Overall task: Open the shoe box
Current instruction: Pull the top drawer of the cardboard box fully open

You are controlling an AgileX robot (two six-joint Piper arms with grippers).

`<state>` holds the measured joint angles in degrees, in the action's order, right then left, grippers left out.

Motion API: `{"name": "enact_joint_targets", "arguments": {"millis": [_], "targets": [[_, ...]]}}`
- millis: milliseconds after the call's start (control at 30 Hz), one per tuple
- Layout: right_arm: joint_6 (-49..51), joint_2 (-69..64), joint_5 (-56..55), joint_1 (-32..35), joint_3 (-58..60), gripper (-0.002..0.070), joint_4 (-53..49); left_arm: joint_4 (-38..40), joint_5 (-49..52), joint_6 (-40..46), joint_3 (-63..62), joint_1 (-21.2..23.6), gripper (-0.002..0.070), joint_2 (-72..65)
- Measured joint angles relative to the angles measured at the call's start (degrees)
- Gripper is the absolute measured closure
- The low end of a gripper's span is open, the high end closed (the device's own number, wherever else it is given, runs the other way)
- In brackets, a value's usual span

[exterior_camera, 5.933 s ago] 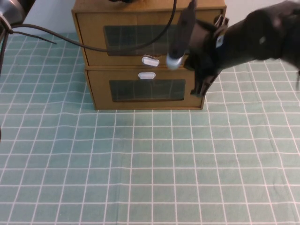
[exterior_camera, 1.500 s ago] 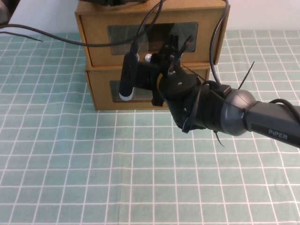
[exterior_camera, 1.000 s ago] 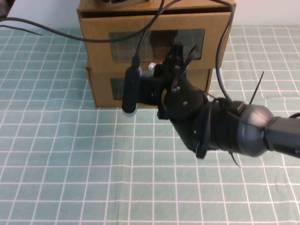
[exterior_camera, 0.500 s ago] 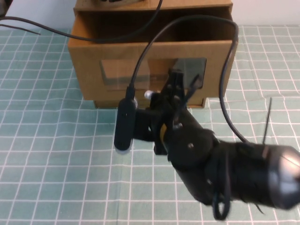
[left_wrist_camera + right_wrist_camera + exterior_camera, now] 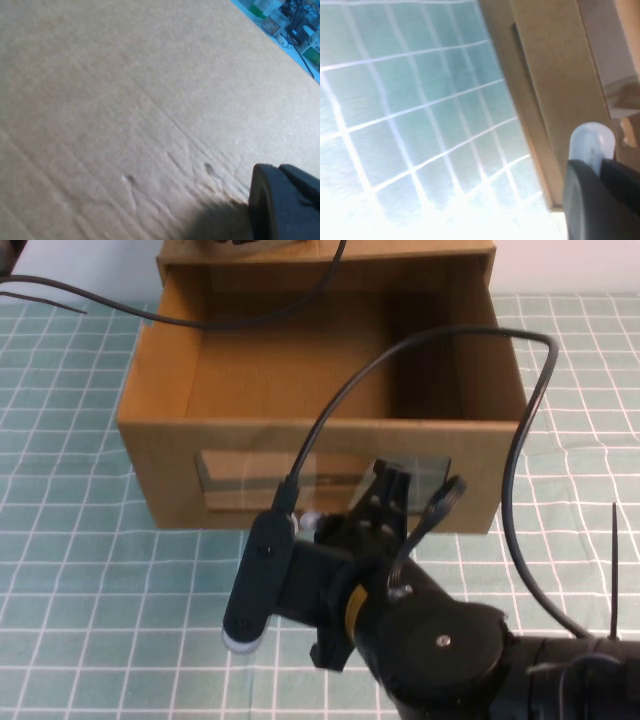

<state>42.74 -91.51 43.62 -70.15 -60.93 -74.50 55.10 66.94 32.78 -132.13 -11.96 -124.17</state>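
Sliding well out of the shoe box (image 5: pixel 330 252) since half a second ago, the upper drawer (image 5: pixel 160 465) now reaches toward the robot. Its bare cardboard floor lies open to the high view, where only a dark gap showed behind the front panel before. The right arm has drawn back with it, away from the shoe box.

The checked tablecloth (image 5: pixel 60 570) spreads to the left, right and front of the shoe box. The shoe box stands at the far edge, and its lower drawer is hidden under the pulled-out one. The upper drawer looks empty (its near corners are in shadow).

The right gripper (image 5: pixel 318 530) sits against the drawer's front panel, just below the window (image 5: pixel 240 480), clenched on the small white handle (image 5: pixel 306 523). The left gripper (image 5: pixel 282 200) rests on the shoe box's top, apparently bracing it. Whether it is clenched or released I cannot tell.

By my judgement the opening is nearly or fully done, since the drawer stands most of its depth clear of the shoe box. Pulling further risks drawing it out altogether.
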Motion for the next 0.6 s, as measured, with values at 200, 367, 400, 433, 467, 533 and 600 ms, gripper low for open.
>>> {"name": "enact_joint_targets", "arguments": {"millis": [200,367,400,433,467,533,600], "targets": [[0.31,0.0,0.0,-0.42,0.59,0.0666,1.95,0.0,0.0,-0.04,0.0,0.0,0.068,0.0],[3.05,0.0,-0.24,-0.52,0.48,0.0579,4.07,0.0,0.0,2.03,0.0,0.0,0.068,0.11],[3.18,0.0,-0.57,-0.52,0.22,0.0544,5.5,0.0,0.0,2.25,0.0,0.12,0.068,0.11],[3.31,0.0,-0.82,-0.52,-0.36,0.0492,7.34,0.15,0.0,2.38,0.0,0.12,0.068,0.21],[3.31,0.0,-0.99,-0.52,-0.99,0.0435,9.26,0.38,0.0,2.5,0.0,0.34,0.068,0.43],[2.02,0.28,-1.35,-0.54,-1.98,0.0314,12.73,0.82,-0.1,2.5,0.11,0.64,0.068,0.86],[-0.8,1.41,-2.58,-0.64,-2.46,0.022,15.96,0.4,-0.33,2.5,0.53,1.25,0.068,1.84]]}}
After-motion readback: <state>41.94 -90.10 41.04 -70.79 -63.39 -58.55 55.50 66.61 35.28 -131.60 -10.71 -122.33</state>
